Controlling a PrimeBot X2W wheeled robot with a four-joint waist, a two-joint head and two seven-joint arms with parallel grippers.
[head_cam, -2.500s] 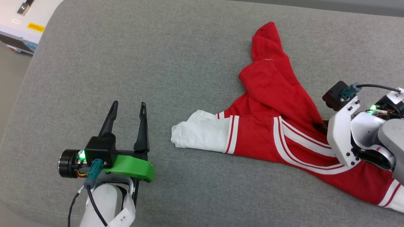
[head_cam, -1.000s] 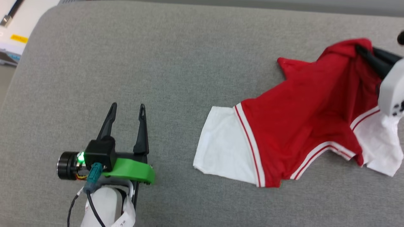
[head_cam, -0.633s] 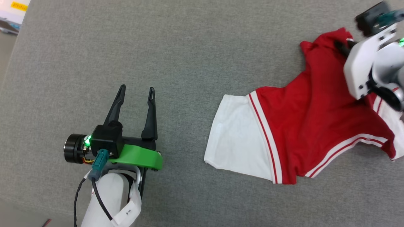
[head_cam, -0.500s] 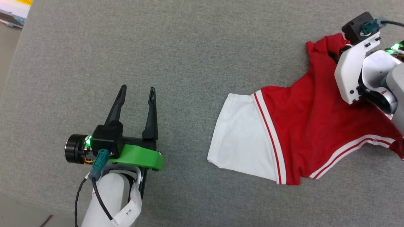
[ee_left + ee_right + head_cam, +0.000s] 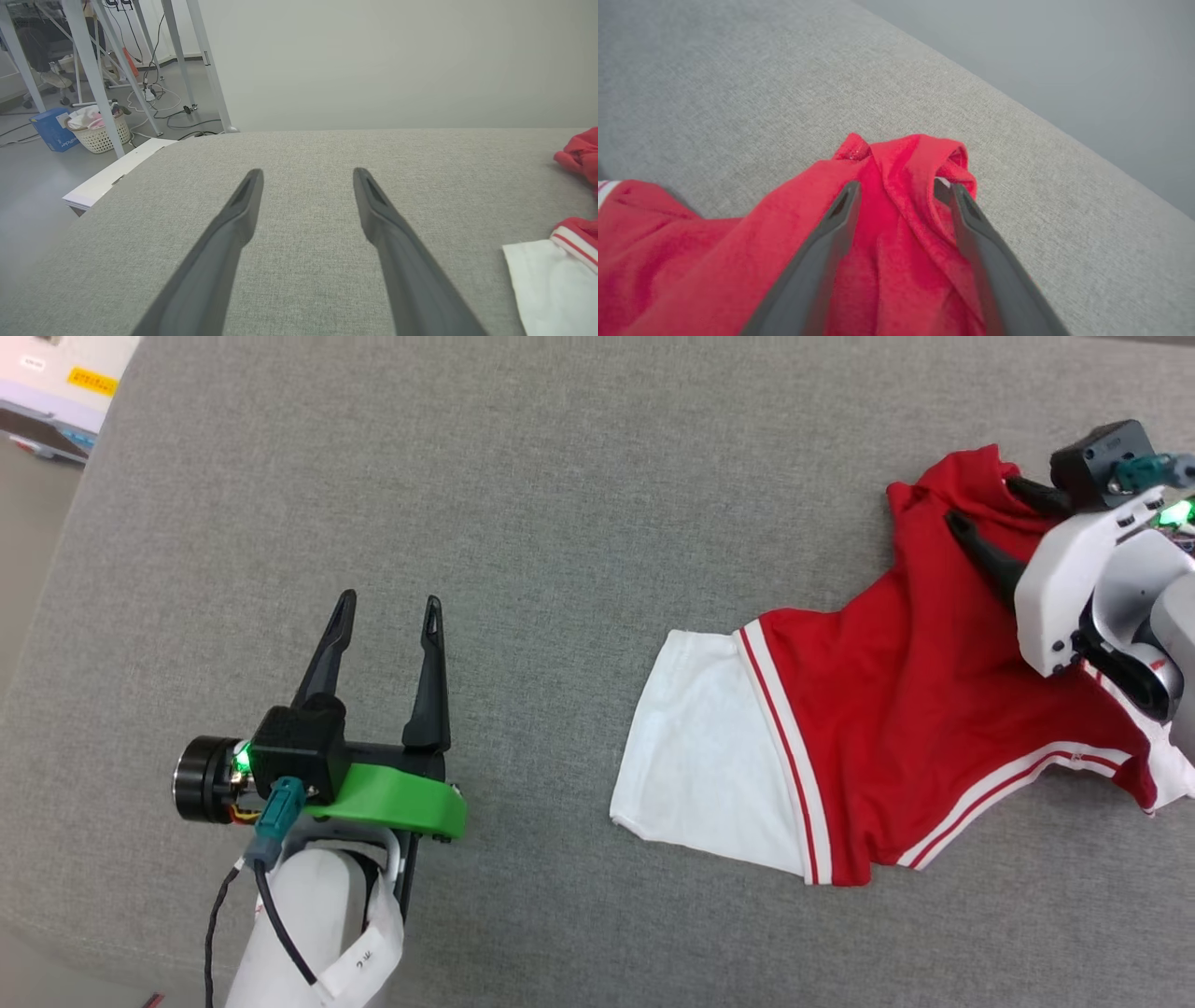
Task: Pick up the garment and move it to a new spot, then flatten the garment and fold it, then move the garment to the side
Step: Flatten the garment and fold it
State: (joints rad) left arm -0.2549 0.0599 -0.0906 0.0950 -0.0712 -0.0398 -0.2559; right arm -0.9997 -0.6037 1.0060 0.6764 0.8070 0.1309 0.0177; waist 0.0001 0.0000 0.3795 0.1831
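The garment [image 5: 896, 709], a red jersey with a white sleeve [image 5: 700, 747] and red-white striped trim, lies crumpled at the right of the grey padded table [image 5: 560, 476]. My right gripper [image 5: 988, 506] is over its far end, open. In the right wrist view a raised red fold [image 5: 920, 163] stands loosely between the spread fingers of the right gripper [image 5: 901, 186]. My left gripper [image 5: 388, 607] hovers open over bare table at the lower left, well clear of the sleeve. In the left wrist view the left gripper [image 5: 306, 175] holds nothing, and the garment [image 5: 551, 280] sits at the right edge.
A white unit with a yellow label [image 5: 56, 383] stands off the table's far left corner. On the floor beyond are metal frame legs [image 5: 93, 79], a woven basket [image 5: 98, 133] and a blue box [image 5: 51, 133]. The table's far edge runs close behind the garment [image 5: 714, 261].
My right gripper, shut on the garment's upper end, carried it rightwards and farther back, then opened; the fabric now lies loose between its fingers. The left arm stayed put; the camera shifted.
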